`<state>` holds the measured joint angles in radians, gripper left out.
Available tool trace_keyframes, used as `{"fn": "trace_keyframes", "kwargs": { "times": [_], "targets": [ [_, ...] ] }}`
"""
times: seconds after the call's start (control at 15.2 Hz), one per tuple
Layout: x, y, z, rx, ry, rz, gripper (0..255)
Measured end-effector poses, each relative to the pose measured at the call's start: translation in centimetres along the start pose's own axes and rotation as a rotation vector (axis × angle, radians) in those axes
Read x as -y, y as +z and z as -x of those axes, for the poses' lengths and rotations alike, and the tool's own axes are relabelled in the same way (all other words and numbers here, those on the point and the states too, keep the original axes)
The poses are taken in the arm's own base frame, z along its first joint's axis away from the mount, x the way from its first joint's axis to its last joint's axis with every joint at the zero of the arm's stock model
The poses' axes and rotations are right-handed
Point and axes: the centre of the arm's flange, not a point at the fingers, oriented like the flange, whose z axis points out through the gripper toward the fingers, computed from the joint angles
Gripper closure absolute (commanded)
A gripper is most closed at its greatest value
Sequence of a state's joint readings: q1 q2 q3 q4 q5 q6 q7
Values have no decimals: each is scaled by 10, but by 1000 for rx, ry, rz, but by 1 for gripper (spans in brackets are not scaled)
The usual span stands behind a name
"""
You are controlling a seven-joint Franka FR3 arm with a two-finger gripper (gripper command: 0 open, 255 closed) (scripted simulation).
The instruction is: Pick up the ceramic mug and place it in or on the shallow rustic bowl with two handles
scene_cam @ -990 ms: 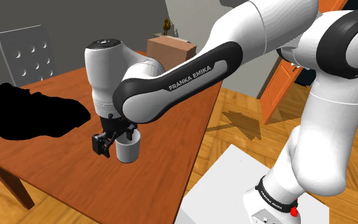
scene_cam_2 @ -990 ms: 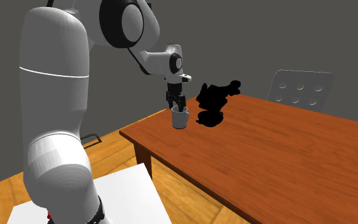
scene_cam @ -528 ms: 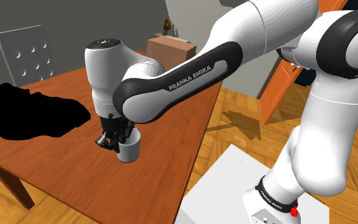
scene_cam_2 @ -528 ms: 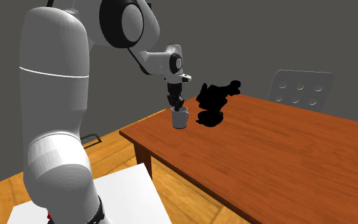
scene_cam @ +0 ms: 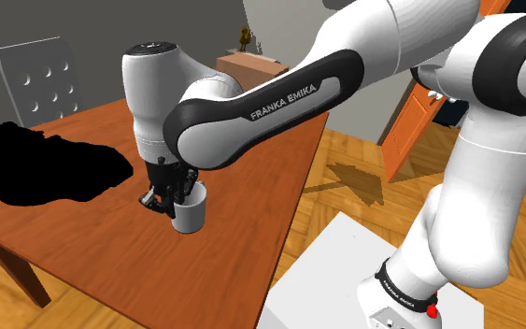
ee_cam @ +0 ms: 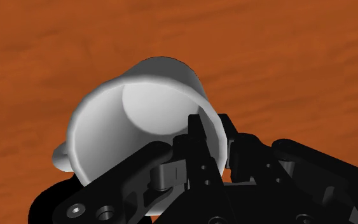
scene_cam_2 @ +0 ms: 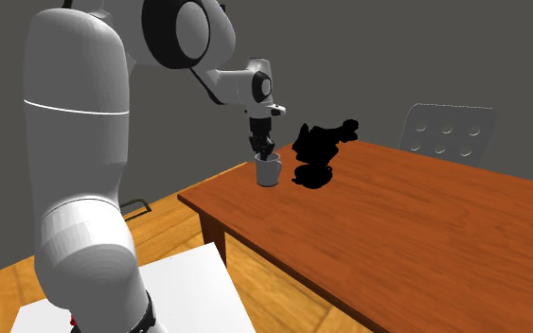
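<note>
Gripper (ee_cam: 213, 132) is nearly closed, pinching the wall of the white mug (ee_cam: 139, 105) between its fingers.

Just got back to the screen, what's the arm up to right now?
The white arm's black gripper is shut on the rim of a pale grey mug, with one finger inside the cup and the other outside its wall. The mug is upright, on or just above the wooden table; I cannot tell which. A black area sits on the table right beside the mug, and a grey chair stands at the table's edge.
</note>
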<state>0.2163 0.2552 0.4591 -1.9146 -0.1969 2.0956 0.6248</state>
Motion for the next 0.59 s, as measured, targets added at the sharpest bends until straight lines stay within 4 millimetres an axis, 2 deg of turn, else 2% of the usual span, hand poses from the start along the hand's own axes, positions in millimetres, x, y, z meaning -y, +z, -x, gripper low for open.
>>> {"fn": "trace_keyframes", "kwargs": {
  "times": [0.59],
  "targets": [
    [-3,-48,2,0,0,0,255]
  ]
}}
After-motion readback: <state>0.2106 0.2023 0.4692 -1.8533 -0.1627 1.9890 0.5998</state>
